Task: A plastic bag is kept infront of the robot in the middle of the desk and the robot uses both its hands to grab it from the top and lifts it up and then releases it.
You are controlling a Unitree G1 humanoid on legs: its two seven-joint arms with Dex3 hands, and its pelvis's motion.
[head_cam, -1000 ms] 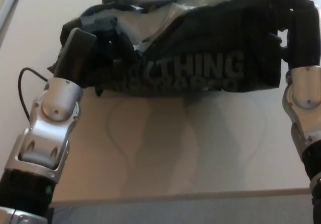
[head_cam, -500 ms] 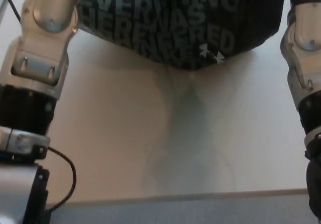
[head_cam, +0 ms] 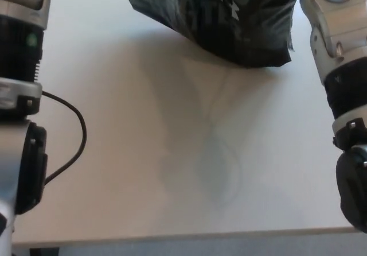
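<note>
At the top of the head view, the plastic bag [head_cam: 223, 20] is now hanging clear of the desk [head_cam: 143, 170], with only its lower part showing and its bottom corner sagging toward the right side. A second ago you were looking at it sitting low, with its top edges being gathered by both hands; half a second ago it was already rising, and it has gone on climbing, so its upper portion is now passing out of frame. Its soft shadow is spreading across the bare surface beneath, well apart from the bag itself, which tells you the lift is working.

You are not seeing either hand at this moment. Only the left forearm [head_cam: 20, 95], with its black cable [head_cam: 77, 135] looping beside it, and the right forearm [head_cam: 341, 66] are showing at the picture's edges, both reaching upward past the frame. That means you cannot tell from here how the fingers are set, though the bag staying aloft suggests something above is still holding its top.

For the task, the grab and the lift are looking done or nearly so. What is remaining, by this reading, is the release, and you should be expecting the bag to drop back onto the middle of the desk.
</note>
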